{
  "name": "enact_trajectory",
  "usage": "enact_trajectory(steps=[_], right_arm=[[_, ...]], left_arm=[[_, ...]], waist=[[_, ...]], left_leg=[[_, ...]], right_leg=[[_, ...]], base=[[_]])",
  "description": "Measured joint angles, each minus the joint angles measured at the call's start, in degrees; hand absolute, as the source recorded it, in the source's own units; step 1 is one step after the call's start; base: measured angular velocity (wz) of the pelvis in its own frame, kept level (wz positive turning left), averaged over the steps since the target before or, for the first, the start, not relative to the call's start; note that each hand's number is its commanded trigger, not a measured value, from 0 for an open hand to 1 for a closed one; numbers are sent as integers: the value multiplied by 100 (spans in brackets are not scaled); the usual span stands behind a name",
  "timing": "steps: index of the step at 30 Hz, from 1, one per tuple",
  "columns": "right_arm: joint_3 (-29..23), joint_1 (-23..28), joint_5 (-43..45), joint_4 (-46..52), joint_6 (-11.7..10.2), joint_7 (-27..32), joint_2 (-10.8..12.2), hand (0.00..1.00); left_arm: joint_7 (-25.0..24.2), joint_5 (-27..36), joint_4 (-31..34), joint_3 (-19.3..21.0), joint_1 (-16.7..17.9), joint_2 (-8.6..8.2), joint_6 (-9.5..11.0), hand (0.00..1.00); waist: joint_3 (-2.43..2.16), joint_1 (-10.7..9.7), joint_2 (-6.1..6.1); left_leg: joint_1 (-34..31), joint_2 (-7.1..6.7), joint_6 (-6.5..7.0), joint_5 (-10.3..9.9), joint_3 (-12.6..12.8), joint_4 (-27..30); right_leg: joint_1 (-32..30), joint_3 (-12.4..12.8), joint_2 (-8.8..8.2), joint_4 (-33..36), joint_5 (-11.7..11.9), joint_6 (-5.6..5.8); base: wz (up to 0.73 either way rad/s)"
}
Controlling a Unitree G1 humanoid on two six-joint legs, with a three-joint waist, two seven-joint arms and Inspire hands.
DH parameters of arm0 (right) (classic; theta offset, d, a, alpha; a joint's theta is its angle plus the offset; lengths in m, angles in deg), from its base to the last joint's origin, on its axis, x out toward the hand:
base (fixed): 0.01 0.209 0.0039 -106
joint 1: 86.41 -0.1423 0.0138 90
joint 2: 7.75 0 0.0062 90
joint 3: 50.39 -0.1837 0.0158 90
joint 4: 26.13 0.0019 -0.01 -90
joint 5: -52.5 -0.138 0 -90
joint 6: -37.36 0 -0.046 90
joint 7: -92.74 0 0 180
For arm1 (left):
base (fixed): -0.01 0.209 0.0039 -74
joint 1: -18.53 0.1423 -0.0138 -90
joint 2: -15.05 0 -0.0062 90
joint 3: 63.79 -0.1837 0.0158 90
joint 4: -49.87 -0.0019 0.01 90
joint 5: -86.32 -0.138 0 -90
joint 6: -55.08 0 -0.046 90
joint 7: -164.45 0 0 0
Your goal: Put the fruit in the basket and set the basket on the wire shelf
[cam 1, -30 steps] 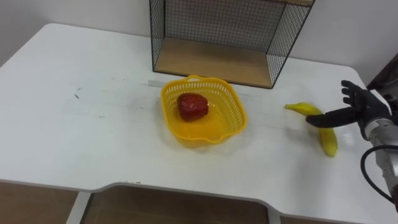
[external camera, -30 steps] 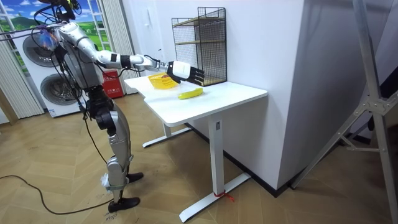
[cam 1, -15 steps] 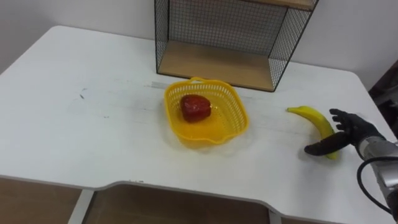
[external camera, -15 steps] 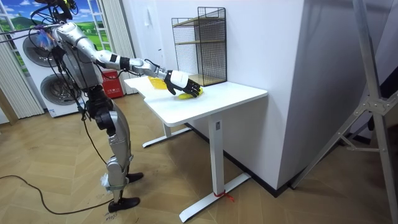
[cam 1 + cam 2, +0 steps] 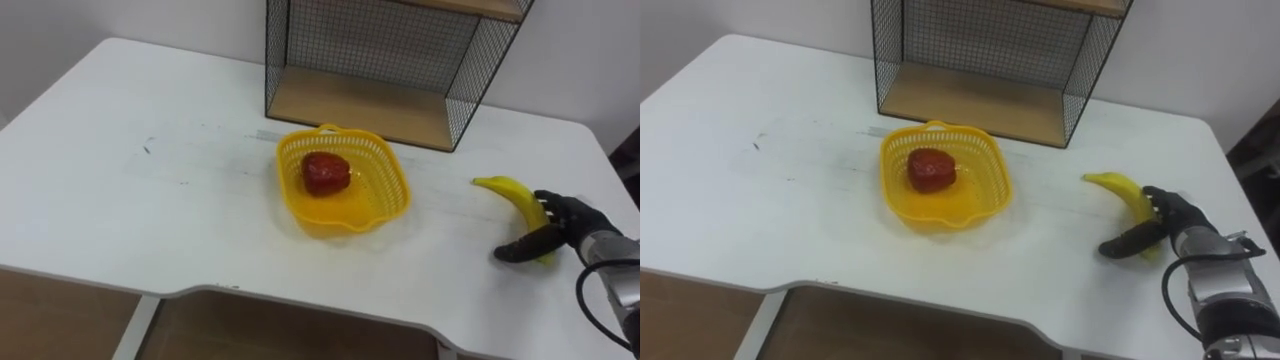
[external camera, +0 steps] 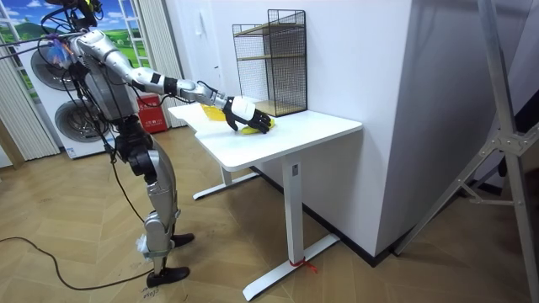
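Now, banana: lies on the table at 3 o'clock from the basket, not in yet.
right hand: fingers curl over its near end, thumb on the other side — to lift it.
basket: holds the red fruit; wire shelf at 12 o'clock, close by for later.

Home-like laundry room: 2 washing machines, wood floor, white desk.
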Motion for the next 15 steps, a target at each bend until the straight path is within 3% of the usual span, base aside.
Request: enact_trajectory(steps=[14,15], right_arm=[[6,1,179,0,87,17,7,0],[6,1,179,0,101,39,8,18]], left_arm=[[-16,9,-67,-207,-8,12,-35,0],[-16,9,-74,-208,-7,13,-43,0]], waist=[[-10,-1,-15],[-13,-1,-20]], left_leg=[[-2,-6,-21,14,-85,16],[-2,-6,-21,14,-86,18]], right_leg=[[40,-56,16,-1,0,0],[40,-56,17,-1,0,0]], base=[[2],[0]])
